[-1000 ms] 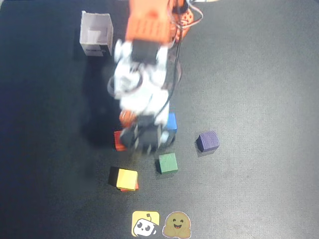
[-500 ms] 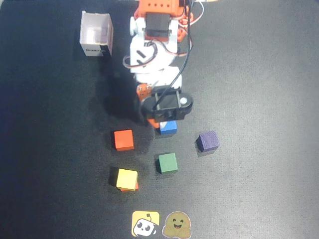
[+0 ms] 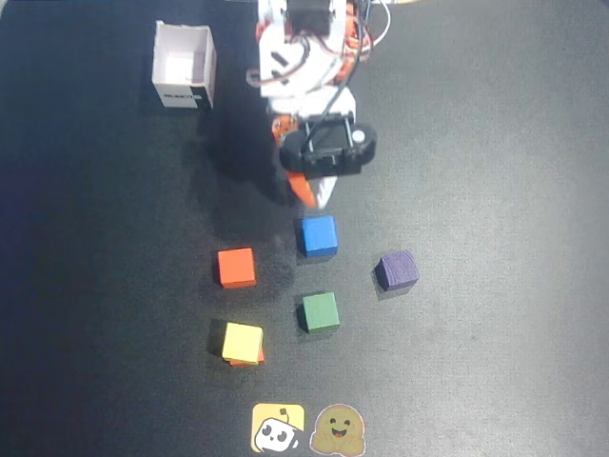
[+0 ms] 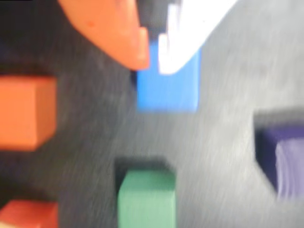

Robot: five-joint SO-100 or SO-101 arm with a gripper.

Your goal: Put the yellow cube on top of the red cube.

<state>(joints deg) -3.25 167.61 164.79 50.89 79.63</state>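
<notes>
In the overhead view the yellow cube (image 3: 242, 342) rests on top of the red cube (image 3: 252, 362), of which only a thin red edge shows at the lower right. My gripper (image 3: 315, 198) is well apart from the stack, up near the arm's base, just above the blue cube (image 3: 318, 235). In the wrist view my gripper (image 4: 153, 65) is blurred; its orange and white fingertips stand close together with nothing between them, in front of the blue cube (image 4: 168, 92). The red cube (image 4: 28, 213) shows at the bottom left edge.
An orange-red cube (image 3: 236, 268), a green cube (image 3: 321, 311) and a purple cube (image 3: 397, 270) stand on the black mat. A white open box (image 3: 183, 65) sits at the top left. Two flat stickers (image 3: 278, 427) lie at the front edge.
The arm has drawn back toward the top of the overhead view, away from the cubes, uncovering the blue cube. The yellow cube has stayed on the red one.
</notes>
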